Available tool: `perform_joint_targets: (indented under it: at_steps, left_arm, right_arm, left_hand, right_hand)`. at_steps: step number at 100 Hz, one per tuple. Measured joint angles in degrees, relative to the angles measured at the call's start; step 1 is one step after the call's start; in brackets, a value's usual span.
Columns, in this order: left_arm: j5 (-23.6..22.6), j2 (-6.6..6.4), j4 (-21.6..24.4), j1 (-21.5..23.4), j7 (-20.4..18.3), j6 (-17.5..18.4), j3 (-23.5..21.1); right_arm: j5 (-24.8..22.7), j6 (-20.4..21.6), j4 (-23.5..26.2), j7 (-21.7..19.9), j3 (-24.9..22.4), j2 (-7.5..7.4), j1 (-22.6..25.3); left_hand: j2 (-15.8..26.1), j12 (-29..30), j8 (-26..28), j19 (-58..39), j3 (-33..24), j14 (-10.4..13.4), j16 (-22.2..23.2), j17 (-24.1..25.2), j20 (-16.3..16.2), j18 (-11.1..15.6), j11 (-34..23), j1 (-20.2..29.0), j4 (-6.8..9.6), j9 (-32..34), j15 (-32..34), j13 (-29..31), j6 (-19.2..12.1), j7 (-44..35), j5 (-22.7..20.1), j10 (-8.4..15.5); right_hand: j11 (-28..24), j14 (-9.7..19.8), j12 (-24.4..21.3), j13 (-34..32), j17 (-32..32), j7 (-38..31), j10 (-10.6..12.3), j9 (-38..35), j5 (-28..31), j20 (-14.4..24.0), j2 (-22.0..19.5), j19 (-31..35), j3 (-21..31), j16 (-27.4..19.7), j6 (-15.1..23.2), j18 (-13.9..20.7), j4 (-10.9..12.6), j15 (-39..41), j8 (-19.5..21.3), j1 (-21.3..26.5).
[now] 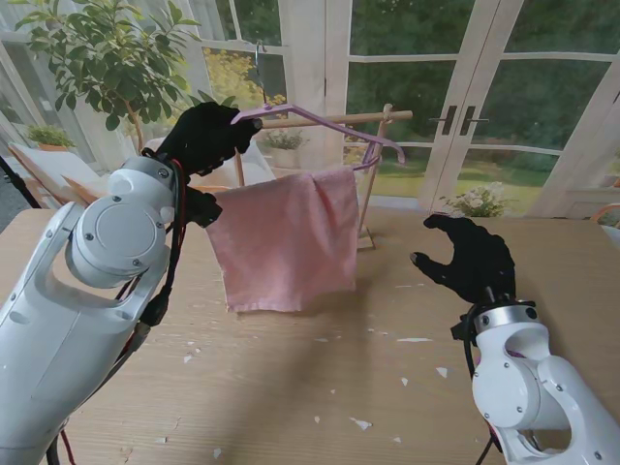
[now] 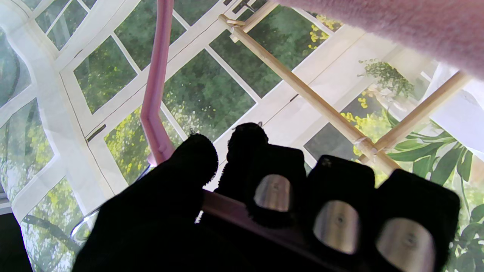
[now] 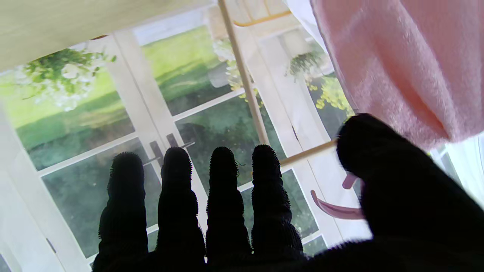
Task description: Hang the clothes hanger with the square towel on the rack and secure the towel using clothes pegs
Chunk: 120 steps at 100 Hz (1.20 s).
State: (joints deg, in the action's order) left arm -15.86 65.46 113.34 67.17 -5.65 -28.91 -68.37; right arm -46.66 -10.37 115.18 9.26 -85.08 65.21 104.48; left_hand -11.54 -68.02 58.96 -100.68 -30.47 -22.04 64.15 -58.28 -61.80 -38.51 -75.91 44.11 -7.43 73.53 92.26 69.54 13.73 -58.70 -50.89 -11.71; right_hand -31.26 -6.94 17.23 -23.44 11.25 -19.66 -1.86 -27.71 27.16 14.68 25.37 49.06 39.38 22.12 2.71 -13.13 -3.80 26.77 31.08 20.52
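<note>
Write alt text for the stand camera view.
The robot's left hand holds a pink clothes hanger draped with a pink square towel up at a wooden rack before garden windows. The right hand hovers open over the wooden table.

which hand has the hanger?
The left hand: its fingers are closed on the pink hanger up by the rack, towel hanging from it. The right hand is open and empty over the table.

Pink hanger (image 1: 325,123) with draped pink square towel (image 1: 286,237) raised beside wooden rack (image 1: 373,179)
</note>
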Motion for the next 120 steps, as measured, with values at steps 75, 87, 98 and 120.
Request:
perform_joint_targets:
  at_steps: [75, 87, 98, 120]
  left_arm:
    - [1.53, 0.48, 0.87, -0.38, 0.8, -1.03, 0.17]
    - [1.41, 0.46, 1.0, -0.3, 0.6, -0.95, 0.12]
    - [1.35, 0.44, 1.08, -0.21, 0.57, -0.84, 0.1]
    - [1.02, 0.43, 1.15, -0.09, 0.55, -0.84, 0.27]
  right_arm:
    - [-12.52, -6.75, 1.77, -4.12, -10.24, -1.64, 14.2]
    - [-13.06, -11.16, 0.64, -4.31, -10.51, -1.64, 14.27]
    - [-14.53, -15.46, -0.84, -6.89, -10.53, -1.73, 13.55]
    - [-14.58, -20.99, -7.07, -9.06, -8.9, -2.29, 9.42]
  left_hand:
    - [0.0, 0.0, 0.47, -0.01, 0.6, 0.05, -1.25, -0.01, -0.04, 0.0, 0.0, 0.63, 0.0, 0.09, 0.63, 0.01, 0.09, 0.0, -0.01, 0.0]
    - [0.0, 0.0, 0.47, -0.01, 0.71, 0.07, -1.27, -0.01, -0.05, 0.0, 0.0, 0.87, 0.0, 0.09, 0.63, 0.01, 0.1, 0.0, -0.01, 0.0]
    - [0.0, 0.0, 0.47, -0.01, 0.71, 0.07, -1.28, -0.01, -0.05, 0.0, 0.0, 0.87, 0.01, 0.09, 0.63, 0.0, 0.1, 0.0, -0.01, 0.0]
    - [0.0, 0.0, 0.47, -0.01, 0.71, 0.07, -1.32, -0.01, -0.05, 0.0, 0.0, 0.88, 0.01, 0.09, 0.65, 0.01, 0.11, 0.0, -0.01, 0.0]
  right_hand:
    - [-1.62, 1.33, 0.7, 0.65, -0.06, 0.38, -0.18, 2.7, -1.96, 0.0, -1.61, -2.58, 3.29, -0.16, -3.54, 0.26, 4.13, 1.0, 1.86, 1.83]
    - [-3.99, 1.34, 1.88, 0.64, 0.0, -0.87, -1.96, 3.61, -1.96, 0.0, -1.64, -0.88, 0.02, 0.83, -7.45, 0.42, 4.13, 2.72, 3.08, -0.45]
    - [-6.7, 0.15, 3.46, 1.34, 0.49, -2.58, -3.83, 4.27, -1.97, 0.0, -3.81, 0.54, -2.89, 1.64, -10.88, 0.46, 4.13, 4.42, 5.15, -3.89]
    - [-9.93, -0.55, 5.36, 1.35, 0.76, -4.83, -5.79, 4.95, -2.01, 0.0, -6.48, 2.82, -4.93, 2.74, -12.98, 0.66, 3.6, 7.25, 8.9, -9.15]
